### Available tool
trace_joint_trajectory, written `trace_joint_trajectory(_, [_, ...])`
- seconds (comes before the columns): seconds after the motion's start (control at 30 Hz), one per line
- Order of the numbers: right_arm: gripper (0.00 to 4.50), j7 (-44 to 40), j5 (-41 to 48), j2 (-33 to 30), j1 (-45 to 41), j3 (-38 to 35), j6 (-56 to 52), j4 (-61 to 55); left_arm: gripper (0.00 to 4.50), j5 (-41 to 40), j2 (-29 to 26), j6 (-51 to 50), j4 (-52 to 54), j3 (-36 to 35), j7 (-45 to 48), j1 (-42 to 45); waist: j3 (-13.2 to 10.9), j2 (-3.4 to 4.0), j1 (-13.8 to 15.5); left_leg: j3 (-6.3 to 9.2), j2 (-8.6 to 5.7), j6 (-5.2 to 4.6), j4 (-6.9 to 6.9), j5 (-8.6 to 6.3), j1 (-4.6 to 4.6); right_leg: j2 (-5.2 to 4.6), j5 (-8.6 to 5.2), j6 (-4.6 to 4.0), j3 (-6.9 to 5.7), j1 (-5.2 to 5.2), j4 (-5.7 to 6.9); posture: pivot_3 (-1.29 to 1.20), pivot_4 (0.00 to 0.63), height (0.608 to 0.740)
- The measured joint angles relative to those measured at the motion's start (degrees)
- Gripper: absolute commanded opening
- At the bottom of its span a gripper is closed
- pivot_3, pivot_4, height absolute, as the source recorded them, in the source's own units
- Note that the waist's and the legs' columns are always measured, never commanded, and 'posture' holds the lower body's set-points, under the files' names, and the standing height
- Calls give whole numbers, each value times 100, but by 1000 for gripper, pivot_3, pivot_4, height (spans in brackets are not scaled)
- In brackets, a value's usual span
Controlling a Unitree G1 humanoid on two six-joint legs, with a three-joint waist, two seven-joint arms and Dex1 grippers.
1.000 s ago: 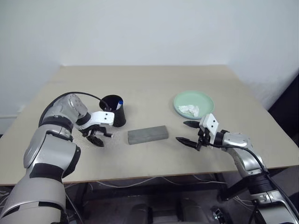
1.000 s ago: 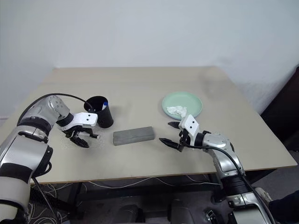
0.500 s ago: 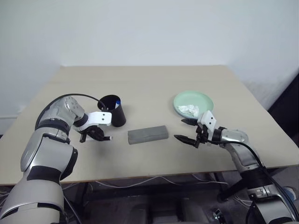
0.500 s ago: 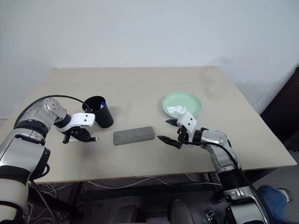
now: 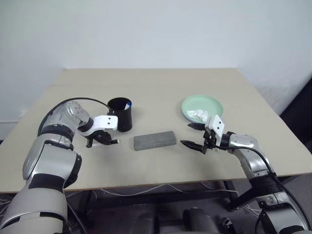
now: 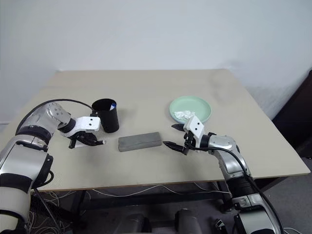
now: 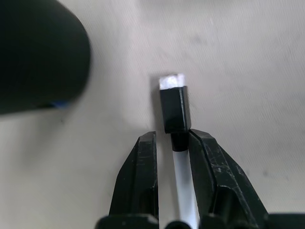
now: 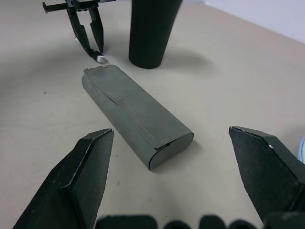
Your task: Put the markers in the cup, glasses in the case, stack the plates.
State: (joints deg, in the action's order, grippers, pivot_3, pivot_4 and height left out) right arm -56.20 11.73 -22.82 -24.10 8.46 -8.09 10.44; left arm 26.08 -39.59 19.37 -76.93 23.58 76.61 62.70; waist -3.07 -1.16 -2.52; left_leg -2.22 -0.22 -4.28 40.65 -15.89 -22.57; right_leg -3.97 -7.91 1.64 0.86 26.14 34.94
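The left gripper (image 7: 172, 143), spread over the table a second ago, is now part shut around the black-ended marker (image 7: 174, 109) just beside the cup (image 5: 120, 114), which holds the blue marker (image 5: 127, 104). The case (image 5: 154, 140) lies unmoved mid-table. The right gripper (image 5: 192, 135) stays spread wide, facing it.

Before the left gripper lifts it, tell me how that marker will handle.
The marker is thin and straight, so probably stiff and light. The left gripper is part shut around the barrel right behind the black cap, so most of its length sits to one side and it may pivot in the grip. Its barrel looks smooth, so it could slip, and would likely roll if dropped on the table.
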Motion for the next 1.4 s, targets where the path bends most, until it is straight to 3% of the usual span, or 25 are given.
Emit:
trace_joint_trajectory(0.23, [4199, 0, -1, 0, 0, 0, 5, 18, 965, -13, 61, 100, 0, -105, -127, 1, 0, 0, -4, -7, 0, 0, 0, 0, 0, 1, 0, 0, 0, 1, 1, 0, 0, 720])
trace_joint_trajectory(0.67, [4199, 129, -1, 192, -15, 0, 56, 141, 965, -466, 71, 151, 84, -608, 727, 5, 1, -2, -5, -8, -1, -1, 0, 0, 1, 1, 1, -1, 0, 1, 2, 0, 0, 720])
trace_joint_trajectory(0.83, [4199, 145, -6, 286, -50, 28, 95, 160, 965, -295, 67, 279, 110, -487, 333, 4, 1, -2, -5, -8, -1, -1, 0, 0, 1, 1, 2, -1, 1, 0, 2, 0, 0, 720])
trace_joint_trajectory(0.93, [4199, 117, -7, 278, -61, 30, 112, 207, 1533, -239, 38, 254, 108, -466, 426, 5, 1, -2, -6, -9, -1, -1, 0, 0, 0, 1, 2, -1, 0, 0, 1, 0, 0, 720])
trace_joint_trajectory(1.1, [4199, 91, -8, 176, -61, 29, 114, 258, 3285, -153, -126, 245, 107, -419, 413, 59, 1, -2, -6, -9, -1, -1, 0, 0, 0, 1, 2, -1, 0, 0, 2, 0, 0, 720])
trace_joint_trajectory(1.4, [4199, 97, -8, 170, -64, 29, 114, 258, 3285, 157, -217, 326, 90, -157, 153, 81, 1, -3, -5, -9, -1, -1, 0, 0, 0, 0, 2, -1, 0, 0, 2, 0, 0, 720])
